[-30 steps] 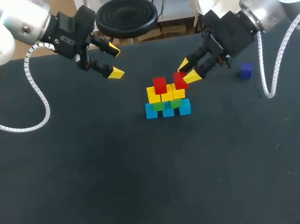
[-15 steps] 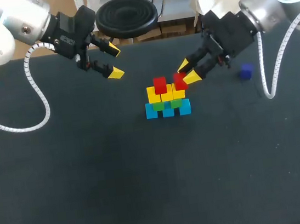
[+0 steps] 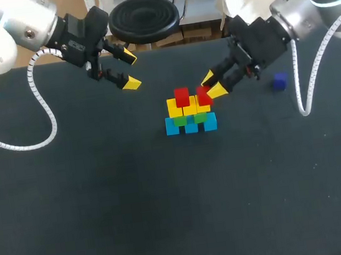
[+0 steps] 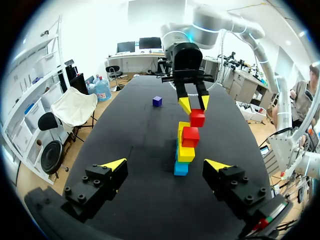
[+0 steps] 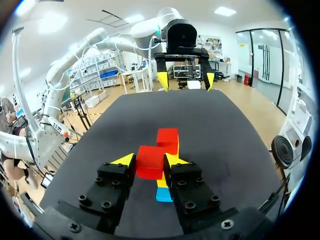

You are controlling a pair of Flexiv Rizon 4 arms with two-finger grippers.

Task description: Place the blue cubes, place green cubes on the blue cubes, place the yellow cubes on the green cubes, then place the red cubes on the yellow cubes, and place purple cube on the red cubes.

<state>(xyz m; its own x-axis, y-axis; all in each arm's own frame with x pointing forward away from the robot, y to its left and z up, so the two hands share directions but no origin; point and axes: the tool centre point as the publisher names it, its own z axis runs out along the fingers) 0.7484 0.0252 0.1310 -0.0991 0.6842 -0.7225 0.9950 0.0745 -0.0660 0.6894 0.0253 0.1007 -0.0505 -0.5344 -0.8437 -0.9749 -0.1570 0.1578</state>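
Black table is taking up most of the head view, and right of its middle the right pincer is squeezing a red cube between both yellow tips, so it's closed on it, same story in its own wrist view. Compared with a second ago it's creeping a touch left and down, bringing that cube in over the right end of the yellow cubes, next to the other red cube already sitting there. Looks to me like the red layer is nearly finishing, with only the lowering and release left. Under those, the green cubes and blue cubes are holding up the stack at centre frame. The right arm is slanting in from the upper right, wrist angling down-left. The purple cube is waiting well apart at right. The left pincer is hanging wide open and empty at upper left, not budging.
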